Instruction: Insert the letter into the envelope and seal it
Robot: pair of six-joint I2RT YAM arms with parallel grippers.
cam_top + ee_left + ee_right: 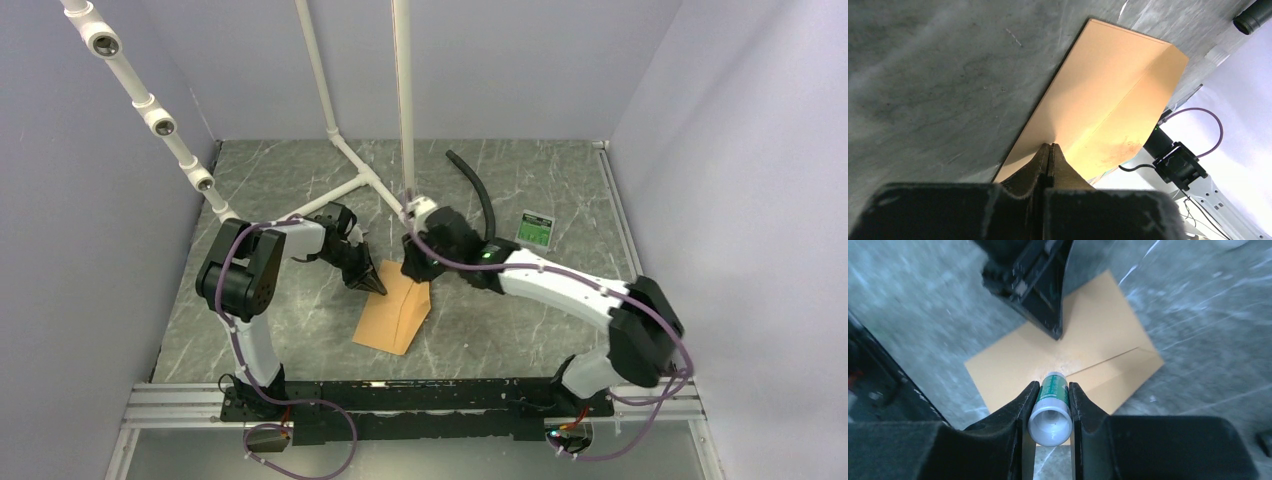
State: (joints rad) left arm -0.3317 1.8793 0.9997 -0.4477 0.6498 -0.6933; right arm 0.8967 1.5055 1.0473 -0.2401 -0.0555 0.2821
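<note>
The orange-brown envelope lies flat on the grey marble table, with its flap along the right side. It also shows in the left wrist view and the right wrist view. My left gripper is shut, and its joined tips rest on the envelope's face near the left edge. My right gripper is shut on a green-and-white glue stick, whose far end is in the air above the envelope. The left fingers stand just beyond it. The peach-pink letter is not in view.
A white pipe frame stands at the back, with a black hose beside it. A small green-and-white card lies at the back right. Grey walls enclose three sides. A metal rail runs along the near edge.
</note>
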